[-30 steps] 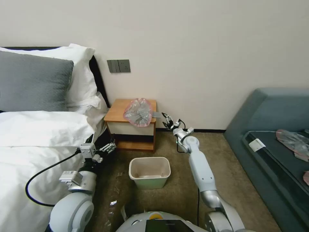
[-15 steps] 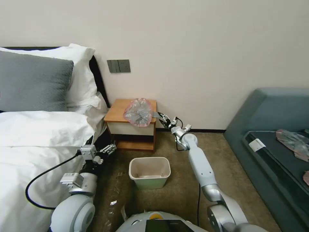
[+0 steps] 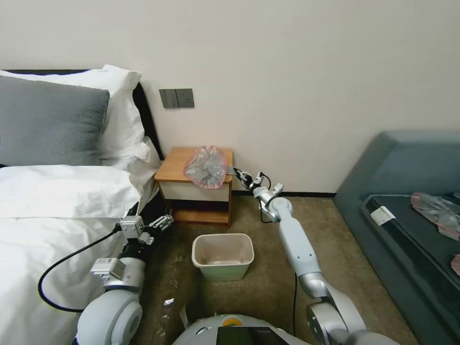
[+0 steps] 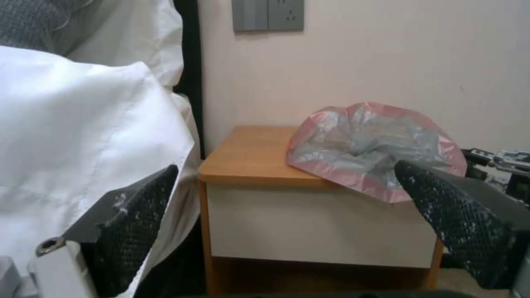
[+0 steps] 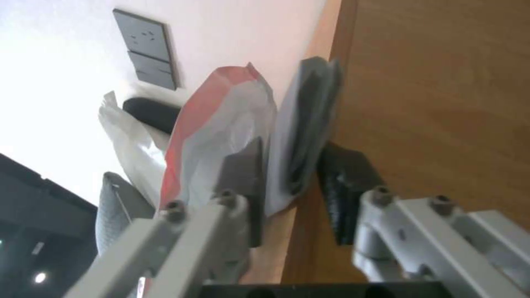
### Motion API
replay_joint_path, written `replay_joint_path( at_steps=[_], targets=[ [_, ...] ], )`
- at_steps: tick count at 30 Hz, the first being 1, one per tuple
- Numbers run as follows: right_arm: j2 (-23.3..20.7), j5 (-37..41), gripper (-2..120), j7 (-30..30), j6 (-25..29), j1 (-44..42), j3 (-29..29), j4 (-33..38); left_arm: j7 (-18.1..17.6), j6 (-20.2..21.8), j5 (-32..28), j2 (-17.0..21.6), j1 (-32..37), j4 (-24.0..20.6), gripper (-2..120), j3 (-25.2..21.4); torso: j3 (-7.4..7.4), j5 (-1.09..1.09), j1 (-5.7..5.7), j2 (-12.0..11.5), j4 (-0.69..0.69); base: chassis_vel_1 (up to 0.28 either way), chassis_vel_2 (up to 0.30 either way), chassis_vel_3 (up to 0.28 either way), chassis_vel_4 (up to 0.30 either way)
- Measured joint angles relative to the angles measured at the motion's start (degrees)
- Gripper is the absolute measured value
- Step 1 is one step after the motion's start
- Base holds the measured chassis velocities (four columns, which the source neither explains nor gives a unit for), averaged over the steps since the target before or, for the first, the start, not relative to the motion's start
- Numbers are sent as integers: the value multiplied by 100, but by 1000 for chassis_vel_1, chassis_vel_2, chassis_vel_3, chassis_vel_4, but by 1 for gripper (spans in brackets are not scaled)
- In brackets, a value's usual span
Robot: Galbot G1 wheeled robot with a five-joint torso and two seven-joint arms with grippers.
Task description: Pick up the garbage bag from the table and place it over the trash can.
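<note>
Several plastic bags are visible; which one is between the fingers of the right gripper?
The garbage bag on the table: its overhanging flap lies between the right gripper fingers. The flatter plastic pieces lie on the sofa.

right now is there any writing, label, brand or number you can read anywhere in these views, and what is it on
No text can be read.
White card on the sofa: any print is too small to read.
Wall switch plate: socket holes, no lettering to be made out.
Garbage bag, table, trash can: no lettering to be seen.
Screen on the robot's chest: dark, nothing legible.
</note>
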Motion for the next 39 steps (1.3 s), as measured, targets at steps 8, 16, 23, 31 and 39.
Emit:
replay_joint_path(
  at_steps=[8,16,23,31,39],
  targets=[
    [-4,-62,0,153,61,-212,44,453,17,-96,108,-21,52,36,100,27,0,0,0,0,1,0,0,0,0],
    [-214,-57,0,451,120,-1216,-28,1793,49,-148,189,-98,-5,130,100,143,0,0,0,0,0,0,0,0,0],
    [-321,-67,0,591,142,-2244,-197,2887,80,-184,232,-143,-41,182,100,185,0,0,0,0,1,0,0,0,0],
    [-529,-246,0,603,201,-3485,-467,3960,117,-248,276,-141,-42,196,100,204,-1,0,0,0,0,0,0,0,0],
    [-756,-712,0,473,317,-4305,-616,4238,154,-339,400,-171,-70,269,100,247,-1,0,0,0,0,0,0,0,0]
  ],
)
